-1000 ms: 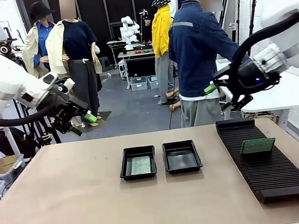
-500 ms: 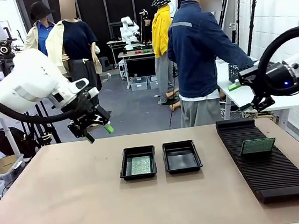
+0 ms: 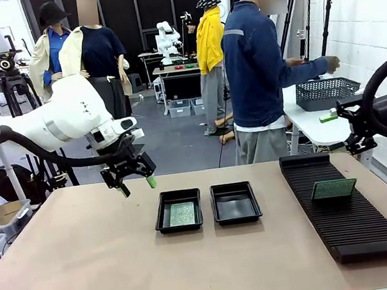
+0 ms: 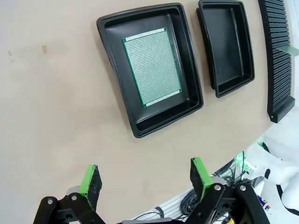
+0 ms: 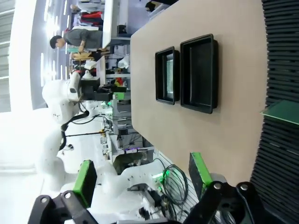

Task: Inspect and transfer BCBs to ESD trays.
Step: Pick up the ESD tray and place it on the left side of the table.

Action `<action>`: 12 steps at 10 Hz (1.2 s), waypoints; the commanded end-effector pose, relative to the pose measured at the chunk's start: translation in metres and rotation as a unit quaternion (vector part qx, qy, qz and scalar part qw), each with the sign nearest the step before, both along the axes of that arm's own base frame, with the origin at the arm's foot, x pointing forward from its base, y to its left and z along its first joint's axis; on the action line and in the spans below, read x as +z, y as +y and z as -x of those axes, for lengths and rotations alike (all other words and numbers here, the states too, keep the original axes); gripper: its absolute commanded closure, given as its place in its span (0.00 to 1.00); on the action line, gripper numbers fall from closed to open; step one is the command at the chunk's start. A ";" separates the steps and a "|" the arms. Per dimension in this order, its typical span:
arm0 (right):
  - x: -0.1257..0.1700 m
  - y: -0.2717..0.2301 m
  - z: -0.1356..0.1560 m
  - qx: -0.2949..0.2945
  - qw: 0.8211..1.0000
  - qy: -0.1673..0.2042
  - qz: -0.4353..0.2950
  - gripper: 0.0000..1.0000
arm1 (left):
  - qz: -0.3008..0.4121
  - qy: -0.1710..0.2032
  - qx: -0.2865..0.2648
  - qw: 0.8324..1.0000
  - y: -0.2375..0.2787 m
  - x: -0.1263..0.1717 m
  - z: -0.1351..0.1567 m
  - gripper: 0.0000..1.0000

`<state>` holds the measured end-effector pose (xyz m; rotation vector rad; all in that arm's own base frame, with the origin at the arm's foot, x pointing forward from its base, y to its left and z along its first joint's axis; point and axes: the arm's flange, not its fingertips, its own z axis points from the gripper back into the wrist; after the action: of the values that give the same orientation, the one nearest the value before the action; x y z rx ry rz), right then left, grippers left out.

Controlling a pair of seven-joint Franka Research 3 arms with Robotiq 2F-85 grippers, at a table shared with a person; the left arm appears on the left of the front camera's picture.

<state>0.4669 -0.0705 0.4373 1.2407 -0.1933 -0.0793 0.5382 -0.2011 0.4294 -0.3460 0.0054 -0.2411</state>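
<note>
One BCB (image 3: 182, 213) lay flat in the left ESD tray (image 3: 179, 228), long axis toward the person (image 3: 258, 67); a second BCB (image 3: 333, 188) stood edgewise in the rack (image 3: 357, 228) right of that tray. The left pincer (image 3: 137, 186) and right pincer (image 5: 142, 176) gaped empty.

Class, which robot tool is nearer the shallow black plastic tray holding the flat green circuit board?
Left. The left tool hovers just beside that tray; the right tool hangs far off, past the long black ribbed rack.

The left gripper (image 3: 137, 186) hangs left of centre, jaws spread wide, pointing down. The right gripper (image 3: 342, 131) sits at the right edge, jaws spread wide.
</note>
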 end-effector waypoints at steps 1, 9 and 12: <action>-0.009 -0.013 0.005 0.004 0.999 -0.023 -0.035 0.00 | -0.020 -0.007 0.023 1.000 -0.022 -0.006 0.002 0.00; -0.007 -0.016 0.005 0.004 1.000 -0.009 -0.015 0.00 | -0.074 -0.073 0.121 0.987 -0.050 -0.075 0.018 0.00; -0.007 -0.016 0.005 0.004 1.000 -0.009 -0.015 0.00 | -0.074 -0.081 0.134 0.985 -0.054 -0.089 0.017 0.00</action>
<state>0.4607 -0.0876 0.4298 1.2744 -0.2064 -0.0560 0.5222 -0.2480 0.3437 -0.1989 -0.1496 -0.0267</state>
